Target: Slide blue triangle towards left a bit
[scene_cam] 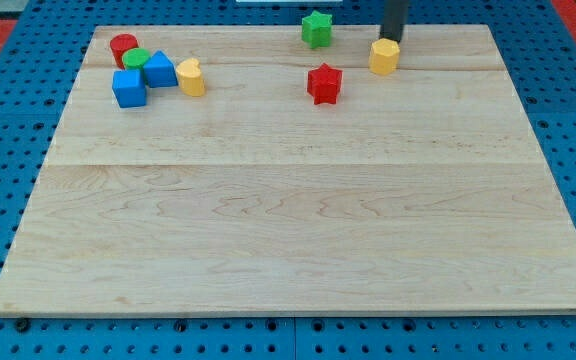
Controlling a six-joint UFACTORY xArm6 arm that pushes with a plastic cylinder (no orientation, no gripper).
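Note:
The blue triangle (pixel 160 70) sits near the board's top left, in a tight cluster. A blue cube (pixel 128 88) lies at its lower left, a green round block (pixel 136 58) at its upper left, a red cylinder (pixel 123 46) beyond that, and a yellow heart-like block (pixel 191 77) touches its right side. My tip (pixel 389 40) is far to the view's right, near the top edge, touching the upper side of a yellow hexagon (pixel 384 57). The rod rises out of the view's top.
A green star (pixel 316 29) lies near the top edge, left of my tip. A red star (pixel 324 83) lies below it, lower left of the yellow hexagon. The wooden board (pixel 298 220) rests on a blue perforated surface.

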